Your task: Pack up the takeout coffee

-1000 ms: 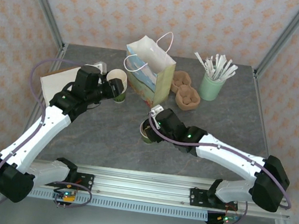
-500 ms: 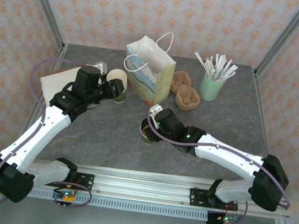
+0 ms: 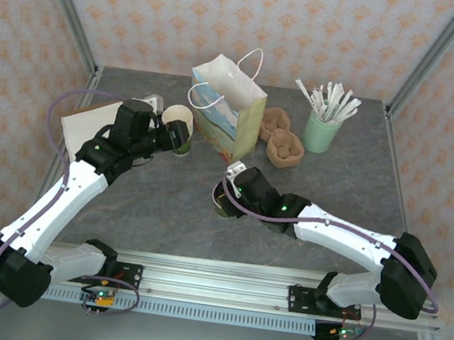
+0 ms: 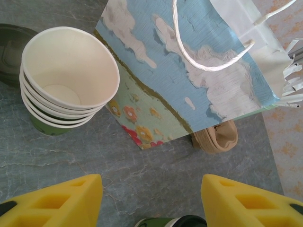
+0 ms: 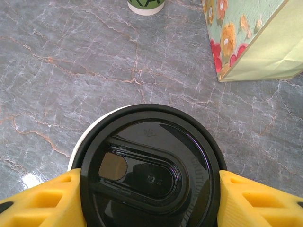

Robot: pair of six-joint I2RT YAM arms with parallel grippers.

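Note:
The takeout coffee [image 5: 147,170], a cream and green paper cup under a round black lid, stands on the grey table in front of the gift bag [image 3: 228,113]. My right gripper [image 5: 149,187] is shut on it, with a yellow finger pressed against each side of the lid. From above, the cup [image 3: 222,202] sits just under the right gripper [image 3: 230,194]. My left gripper [image 4: 149,201] is open, its yellow fingers wide apart over bare table beside the lidless stack of cream cups [image 4: 66,80]. The coffee's lid edge [image 4: 173,222] peeks in between them, farther off.
The printed paper gift bag [image 4: 189,71] stands open at the back centre. Brown pulp cup carriers [image 3: 280,139] and a mint-green cup of white wrapped sticks [image 3: 322,131] stand to its right. A spare black lid [image 4: 10,47] lies by the stack. A flat pale sheet [image 3: 88,121] lies at the left.
The right gripper has stayed almost still around the coffee. The left arm has stayed where it was.

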